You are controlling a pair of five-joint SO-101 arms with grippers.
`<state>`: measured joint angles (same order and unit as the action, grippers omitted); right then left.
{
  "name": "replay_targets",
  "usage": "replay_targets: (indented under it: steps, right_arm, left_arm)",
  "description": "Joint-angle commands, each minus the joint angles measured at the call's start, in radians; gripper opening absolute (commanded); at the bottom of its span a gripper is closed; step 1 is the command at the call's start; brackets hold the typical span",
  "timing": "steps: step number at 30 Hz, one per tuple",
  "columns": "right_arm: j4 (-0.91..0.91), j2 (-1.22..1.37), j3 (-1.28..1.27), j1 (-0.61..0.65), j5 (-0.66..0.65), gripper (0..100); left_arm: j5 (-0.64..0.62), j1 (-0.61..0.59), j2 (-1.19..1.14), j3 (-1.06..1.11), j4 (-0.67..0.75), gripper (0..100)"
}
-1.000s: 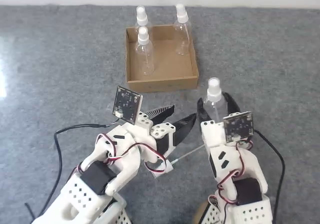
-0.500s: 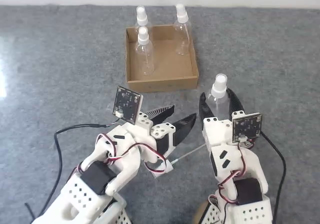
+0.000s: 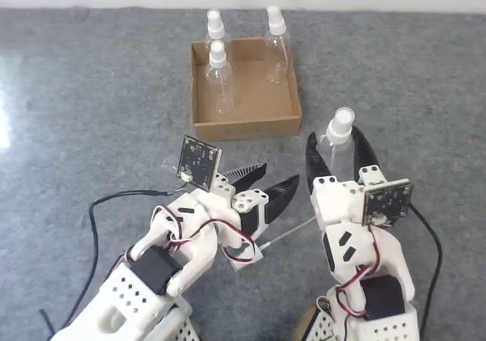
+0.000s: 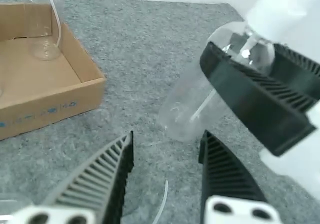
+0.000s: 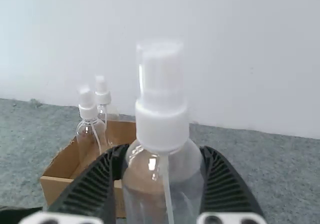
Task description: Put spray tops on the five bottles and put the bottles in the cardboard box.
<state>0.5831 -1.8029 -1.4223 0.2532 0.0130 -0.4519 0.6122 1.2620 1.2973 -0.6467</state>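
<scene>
— Where's the bottle?
— Clamped in the right end effector (cap on), just off the box's near right corner. Left end effector, just left of it, gapes apart.

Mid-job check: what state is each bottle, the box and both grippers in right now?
cardboard box: open-topped, three bottles inside.
back-left bottle: capped, upright in box.
front-left bottle: capped, upright in box.
right bottle: capped, upright in box.
held bottle: spray top on, outside the box.
right gripper: shut on held bottle.
left gripper: open, empty.
</scene>
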Motion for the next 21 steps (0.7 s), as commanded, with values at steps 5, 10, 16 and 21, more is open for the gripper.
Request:
replay_targets:
  steps: [5,10,16,21]
  right_arm:
    - [-0.027,-0.013,0.095,0.091,0.009,2.0]
    - [-0.027,-0.013,0.1,0.156,0.009,1.9]
    - [-0.027,-0.013,0.1,0.177,0.011,1.7]
    - [-0.022,-0.013,0.1,0.177,0.011,1.7]
  left_arm:
    - [-0.002,0.012,0.015,-0.008,0.035,20]
    - [-0.002,0.049,0.015,0.001,0.037,20]
    - [0.0,0.043,0.015,0.033,0.097,20]
    - [0.0,0.041,0.015,0.039,0.109,20]
